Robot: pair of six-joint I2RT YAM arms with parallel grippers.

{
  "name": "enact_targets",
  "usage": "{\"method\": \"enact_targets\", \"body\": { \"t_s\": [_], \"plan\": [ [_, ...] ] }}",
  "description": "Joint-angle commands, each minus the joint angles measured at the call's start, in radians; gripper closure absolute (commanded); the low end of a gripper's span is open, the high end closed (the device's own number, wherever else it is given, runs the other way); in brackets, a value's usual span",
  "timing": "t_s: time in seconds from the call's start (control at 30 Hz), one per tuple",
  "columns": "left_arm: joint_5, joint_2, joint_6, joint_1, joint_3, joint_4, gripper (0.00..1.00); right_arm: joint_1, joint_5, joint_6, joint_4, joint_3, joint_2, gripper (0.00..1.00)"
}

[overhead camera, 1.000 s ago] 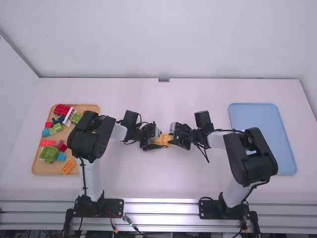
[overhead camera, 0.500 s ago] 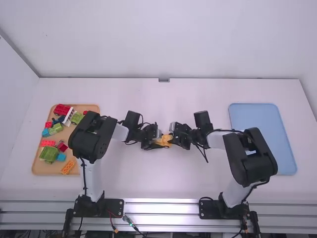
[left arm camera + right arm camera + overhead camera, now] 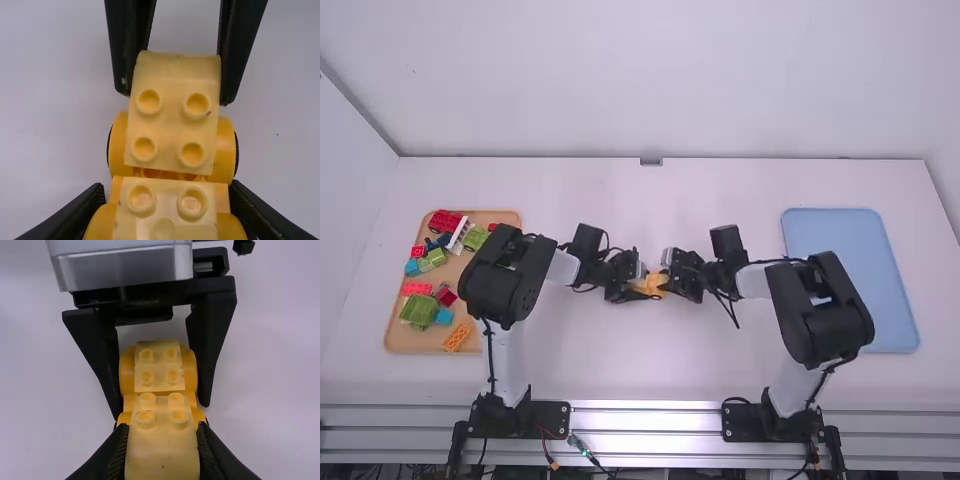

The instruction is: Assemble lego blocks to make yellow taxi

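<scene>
Near the table's middle, my left gripper (image 3: 638, 287) and my right gripper (image 3: 671, 276) meet at the yellow pieces (image 3: 651, 284). In the left wrist view, my left gripper (image 3: 167, 197) is shut on a yellow base (image 3: 226, 150) with rounded sides, which carries a studded part (image 3: 165, 212). Across from it, a pale yellow four-stud brick (image 3: 172, 120) lies over the base, between the fingers of my right gripper (image 3: 176, 92). The right wrist view has my right gripper (image 3: 162, 432) shut on this brick (image 3: 162, 455). Whether it is fully seated, I cannot tell.
At the far left, a tan tray (image 3: 395, 338) holds several red, green, blue and orange blocks, partly under the left arm (image 3: 505, 275). A blue tray (image 3: 845, 270) lies at the right, behind and beside the right arm's bulky elbow (image 3: 825, 310).
My left gripper has shifted slightly right, closer to my right gripper. The right arm's elbow has moved a little to the left, while its gripper stays nearly in place.
</scene>
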Motion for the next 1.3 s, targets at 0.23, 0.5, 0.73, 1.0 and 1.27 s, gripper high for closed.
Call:
{"method": "enact_targets", "body": {
  "t_s": [0.23, 0.5, 0.73, 1.0, 1.27],
  "plan": [
    [0.057, 0.016, -0.002, -0.006, 0.001, -0.019, 0.46, -0.011, -0.015, -0.022, -0.003, -0.002, 0.040, 0.80],
    [0.053, 0.016, -0.006, -0.006, 0.002, -0.021, 0.47, -0.014, -0.093, -0.017, 0.020, 0.032, 0.040, 0.80],
    [0.054, 0.016, -0.009, -0.006, 0.000, -0.024, 0.47, 0.001, -0.079, -0.017, -0.002, 0.043, 0.040, 0.79],
    [0.054, 0.016, -0.010, -0.006, 0.002, -0.024, 0.47, 0.002, -0.050, -0.025, -0.067, 0.043, 0.040, 0.79],
    [0.056, 0.016, -0.018, -0.006, 0.005, -0.020, 0.47, 0.031, 0.023, -0.024, -0.066, 0.037, 0.044, 0.74]
  ]
}}
